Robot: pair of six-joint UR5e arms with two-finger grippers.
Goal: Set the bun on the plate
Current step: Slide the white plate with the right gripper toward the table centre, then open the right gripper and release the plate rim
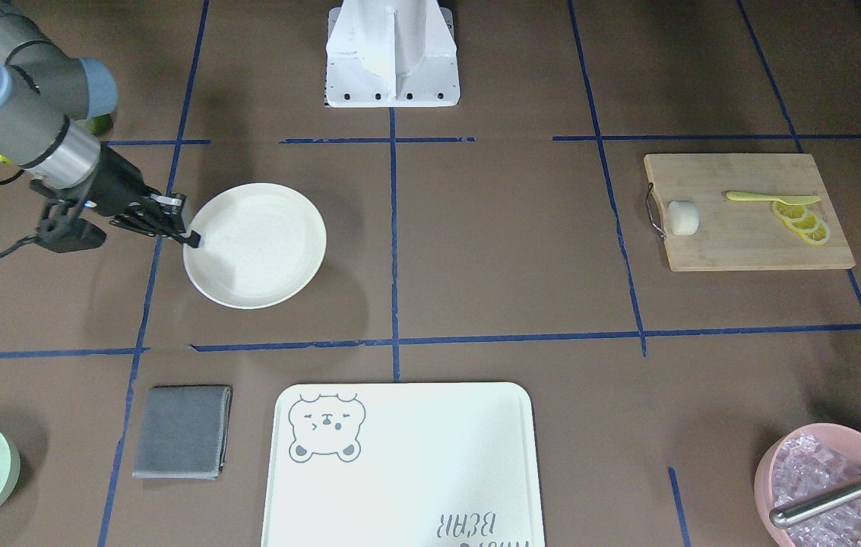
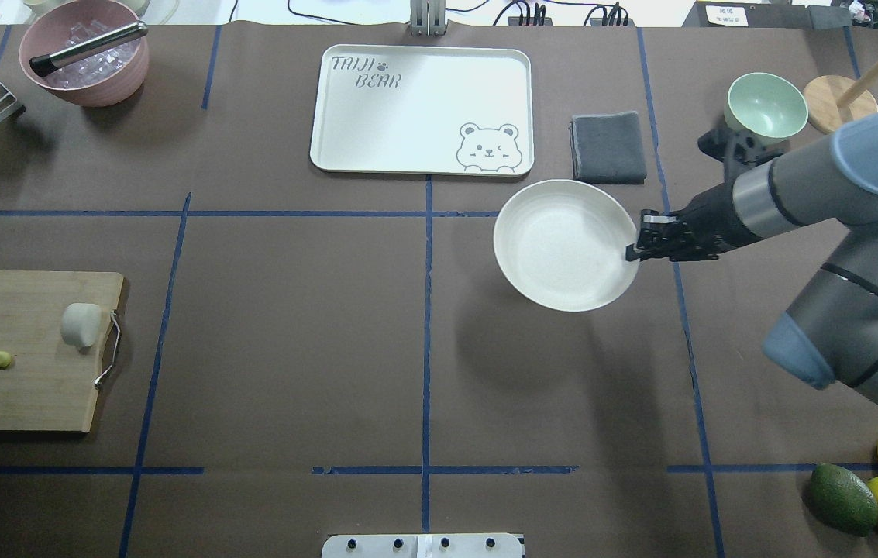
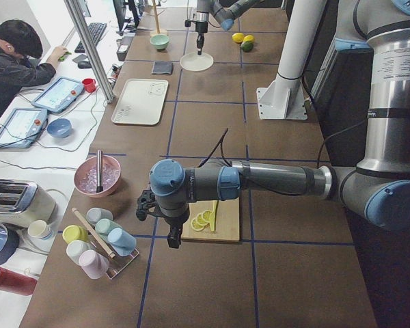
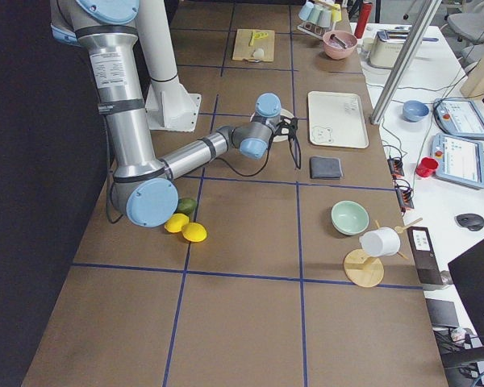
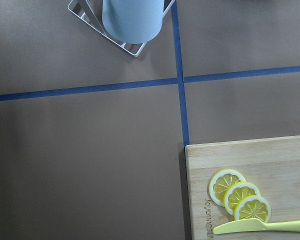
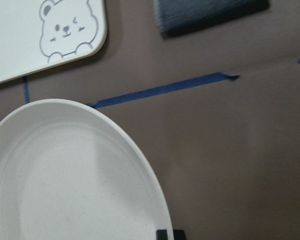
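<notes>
The right gripper (image 2: 632,252) has its two fingers shut tight on the edge of the plate (image 2: 562,244), on the side where the arm comes in. In its own camera a black tip (image 6: 162,234) peeks out right at the rim. The plate throws a wide shadow off to one side. So I think it is held a little above the table (image 2: 423,387), but I can't be sure. Nothing is on the plate.

The left gripper (image 3: 173,236) hangs high, just beside the board (image 2: 20,372). It shows only in a side view, so I cannot tell if its fingers are apart or together. Its camera sees a corner of the board, the lemon slices (image 5: 239,194) and a yellow knife (image 5: 260,226), but not the bun.

The bun (image 2: 81,324) sits on the board, at the end with the metal handle (image 2: 109,349). It is well apart from the plate, over on the other side of the table.

The bun looks small, light, smooth and soft. A hard squeeze would likely squash it. Its round side could roll or slip out of the fingers. I think the best hold is from above, with one finger on each side of its middle, pressed in gently. The handle is close by, so the fingers should turn so they do not bump it.
</notes>
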